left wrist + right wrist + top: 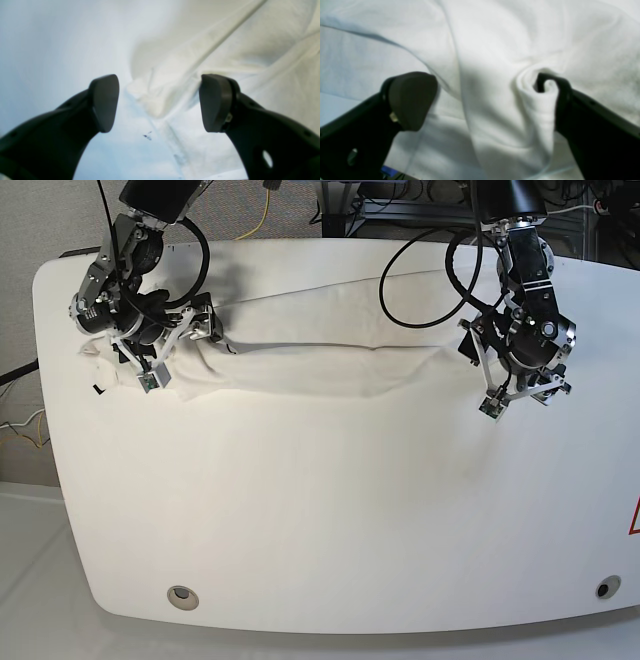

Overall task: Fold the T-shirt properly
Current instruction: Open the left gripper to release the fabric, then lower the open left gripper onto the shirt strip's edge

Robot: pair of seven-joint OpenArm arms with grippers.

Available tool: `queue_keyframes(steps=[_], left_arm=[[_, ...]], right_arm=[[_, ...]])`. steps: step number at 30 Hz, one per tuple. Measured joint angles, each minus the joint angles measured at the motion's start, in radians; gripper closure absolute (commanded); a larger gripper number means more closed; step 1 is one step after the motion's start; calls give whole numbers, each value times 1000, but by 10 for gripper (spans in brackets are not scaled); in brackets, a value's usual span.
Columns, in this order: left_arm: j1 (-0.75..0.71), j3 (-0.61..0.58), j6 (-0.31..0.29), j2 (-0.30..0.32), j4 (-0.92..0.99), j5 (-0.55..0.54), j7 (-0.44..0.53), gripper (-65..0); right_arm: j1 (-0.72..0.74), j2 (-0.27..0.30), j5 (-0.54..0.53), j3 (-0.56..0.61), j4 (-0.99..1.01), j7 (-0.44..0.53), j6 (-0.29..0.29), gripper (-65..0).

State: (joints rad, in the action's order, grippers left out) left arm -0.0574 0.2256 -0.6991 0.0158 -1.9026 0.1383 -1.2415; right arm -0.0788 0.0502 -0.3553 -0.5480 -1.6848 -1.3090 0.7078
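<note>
The white T-shirt (320, 365) lies as a long crumpled band across the back of the tabletop. My right gripper (148, 368) is at its left end. In the right wrist view my right gripper (482, 102) is open and a rolled fold of the T-shirt (535, 112) drapes over the right fingertip (560, 100). My left gripper (500, 392) is at the band's right end. In the left wrist view my left gripper (160, 105) is open, and a bunched corner of the T-shirt (152, 95) lies just beyond the fingertips. A small black tag (97, 388) shows at the far left.
The white tabletop (320, 520) extends toward the front, with a round hole at each front corner (181, 596) (601, 588). Cables (420, 290) loop over the back of the table near the right-hand arm. A red sticker (634, 520) sits at the right edge.
</note>
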Motion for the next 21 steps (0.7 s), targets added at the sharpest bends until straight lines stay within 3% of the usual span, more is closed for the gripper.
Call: queue_keyframes(steps=[13, 21], left_arm=[[55, 37, 0, -46, 0, 1, -3, -474], [92, 37, 2, -142, 0, 116, -10, -474]], right_arm=[[0, 0, 0, 0, 0, 0, 0, -644], [0, 0, 0, 0, 0, 0, 0, -644]])
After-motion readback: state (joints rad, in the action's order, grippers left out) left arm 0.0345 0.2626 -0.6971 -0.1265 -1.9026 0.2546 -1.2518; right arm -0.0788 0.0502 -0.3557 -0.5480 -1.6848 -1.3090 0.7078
